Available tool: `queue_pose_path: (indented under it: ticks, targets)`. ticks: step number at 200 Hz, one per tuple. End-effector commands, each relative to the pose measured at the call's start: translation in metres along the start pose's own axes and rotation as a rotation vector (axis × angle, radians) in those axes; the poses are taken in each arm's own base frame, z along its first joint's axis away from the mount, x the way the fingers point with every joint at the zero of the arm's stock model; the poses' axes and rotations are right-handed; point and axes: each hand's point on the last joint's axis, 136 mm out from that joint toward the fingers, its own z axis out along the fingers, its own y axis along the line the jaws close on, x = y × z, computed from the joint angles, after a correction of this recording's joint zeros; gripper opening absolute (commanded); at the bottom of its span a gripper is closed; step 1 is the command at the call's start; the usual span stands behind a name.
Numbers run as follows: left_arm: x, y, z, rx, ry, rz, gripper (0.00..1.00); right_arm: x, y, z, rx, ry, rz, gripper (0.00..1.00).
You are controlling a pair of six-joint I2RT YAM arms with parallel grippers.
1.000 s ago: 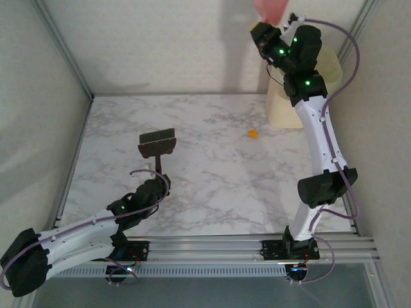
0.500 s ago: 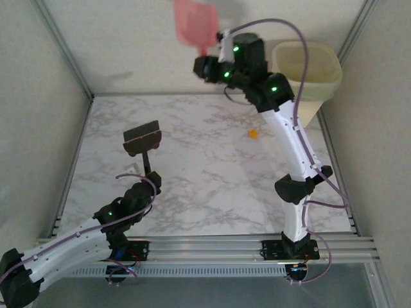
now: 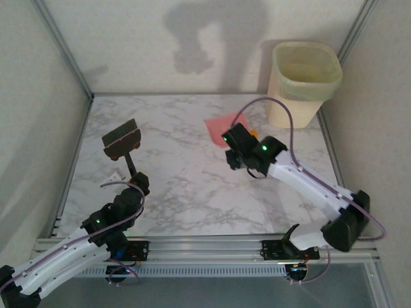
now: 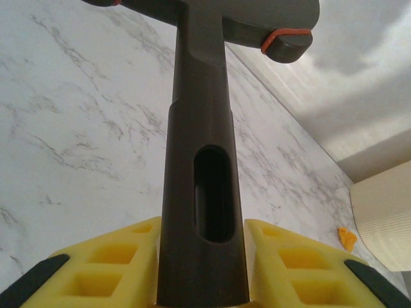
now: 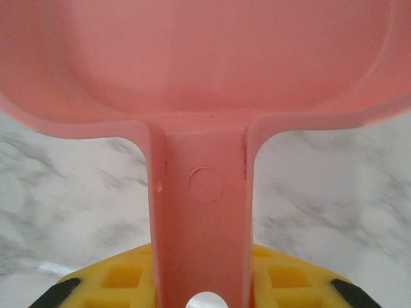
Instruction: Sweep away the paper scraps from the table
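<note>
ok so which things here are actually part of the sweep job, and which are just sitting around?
Job: orange paper scrap, brush, pink dustpan, table, probably the bin.
Just there: walls, front metal rail.

A brush (image 3: 121, 138) is over the left side of the table (image 3: 186, 192), head toward the back, handle clamped in the left gripper (image 3: 136, 181). Right of centre is a dustpan (image 3: 220, 127), with the right gripper (image 3: 234, 149) in front of it gripping its handle. A scrap (image 4: 347, 238) lies just right of the dustpan. A bin (image 3: 302, 83) stands in the back right corner.
</note>
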Motion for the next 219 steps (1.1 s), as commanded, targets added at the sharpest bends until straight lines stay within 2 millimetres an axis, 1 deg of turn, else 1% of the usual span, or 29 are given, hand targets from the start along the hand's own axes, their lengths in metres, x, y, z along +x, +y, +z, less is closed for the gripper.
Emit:
queue_pose_path:
  ticks: [1, 6, 13, 17, 35, 51, 65, 94, 106, 126, 140, 157, 186, 196, 212, 214, 219]
  targets:
    - [-0.006, 0.01, 0.0, -0.04, -0.045, -0.004, 0.0, 0.028, -0.037, 0.007, 0.112, 0.031, 0.117, 0.0]
    - [-0.006, 0.009, 0.001, -0.039, -0.043, -0.004, 0.0, 0.039, -0.044, 0.011, 0.127, 0.063, 0.133, 0.01]
    - [-0.004, 0.009, 0.001, -0.039, -0.039, -0.001, 0.0, 0.054, -0.046, 0.017, 0.136, 0.1, 0.137, 0.01]
    - [-0.004, 0.008, 0.002, -0.041, -0.039, 0.0, 0.0, 0.062, -0.056, 0.022, 0.156, 0.128, 0.164, 0.02]
    - [-0.002, 0.007, 0.003, -0.044, -0.032, 0.009, 0.0, 0.095, -0.076, 0.04, 0.2, 0.239, 0.225, 0.0]
    - [-0.002, 0.008, 0.004, -0.047, -0.034, 0.017, 0.0, 0.115, -0.085, 0.051, 0.214, 0.303, 0.267, 0.0]
    - [-0.002, 0.007, 0.004, -0.044, -0.035, 0.019, 0.0, 0.118, -0.087, 0.054, 0.224, 0.308, 0.286, 0.0]
    - [-0.001, 0.002, 0.005, -0.031, -0.029, 0.027, 0.0, 0.123, -0.08, 0.069, 0.166, 0.363, 0.315, 0.0]
    - [-0.001, -0.003, 0.006, -0.026, -0.02, 0.031, 0.0, 0.126, -0.078, 0.076, 0.148, 0.387, 0.323, 0.0]
    - [0.0, -0.016, 0.008, -0.022, 0.007, 0.05, 0.0, 0.125, -0.076, 0.086, 0.117, 0.404, 0.335, 0.0]
    - [0.001, -0.032, 0.011, -0.011, 0.034, 0.056, 0.0, 0.121, -0.077, 0.089, 0.097, 0.402, 0.35, 0.0]
    - [0.011, -0.055, 0.017, 0.014, 0.098, 0.047, 0.0, 0.118, -0.073, 0.095, 0.043, 0.394, 0.363, 0.0]
    - [0.046, -0.094, 0.037, 0.059, 0.233, -0.001, 0.0, 0.121, -0.07, 0.105, -0.024, 0.429, 0.402, 0.0]
    - [0.057, -0.107, 0.048, 0.06, 0.26, 0.002, 0.0, 0.123, -0.069, 0.108, -0.046, 0.44, 0.412, 0.0]
    - [0.07, -0.136, 0.065, 0.057, 0.298, 0.032, 0.0, 0.123, -0.068, 0.11, -0.068, 0.444, 0.427, 0.0]
    - [0.073, -0.137, 0.068, 0.051, 0.304, 0.041, 0.0, 0.124, -0.068, 0.11, -0.068, 0.448, 0.43, 0.0]
    - [0.075, -0.15, 0.072, 0.06, 0.313, 0.045, 0.0, 0.125, -0.068, 0.111, -0.071, 0.453, 0.433, 0.0]
